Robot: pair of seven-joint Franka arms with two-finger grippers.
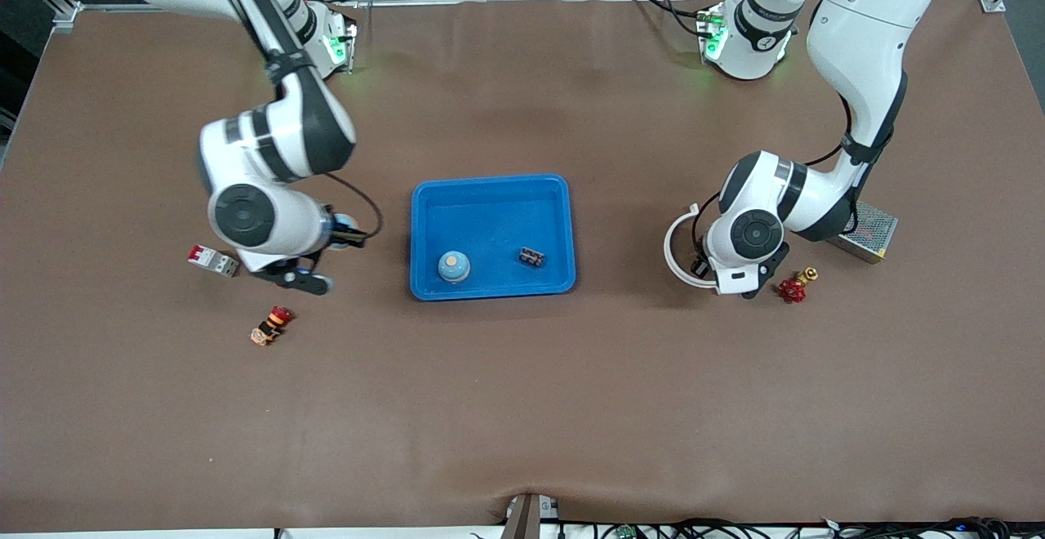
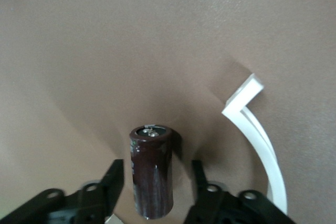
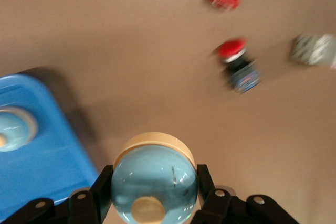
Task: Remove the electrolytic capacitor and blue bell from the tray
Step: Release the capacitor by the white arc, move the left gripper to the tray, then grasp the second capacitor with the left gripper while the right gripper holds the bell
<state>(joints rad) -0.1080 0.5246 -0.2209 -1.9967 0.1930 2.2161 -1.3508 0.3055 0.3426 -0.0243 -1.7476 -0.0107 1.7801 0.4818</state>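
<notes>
Lying on its side on the counter (image 1: 522, 408) between the left claw's (image 2: 157, 165) parted, released fingers (image 2: 113, 178), low in its wrist view, the electrolytic capacitor (image 2: 152, 177) could roll if brushed, and the blue bell (image 3: 153, 182) clenched in the right claw (image 3: 153, 174), outside the mid-frame tray (image 1: 490, 184), might slip.

Evenly lit from overhead, with soft diffuse shadows under both arms and beside the tray (image 1: 490, 188). Green glow from indicator lights at the arm bases, spilling onto the table (image 1: 522, 408). Sharp and undistorted in the front view. Motion-smeared in the right wrist view, most strongly on the small red-capped parts (image 3: 237, 65). Dark shadow pooled around the capacitor (image 2: 151, 169) in the left wrist view.
</notes>
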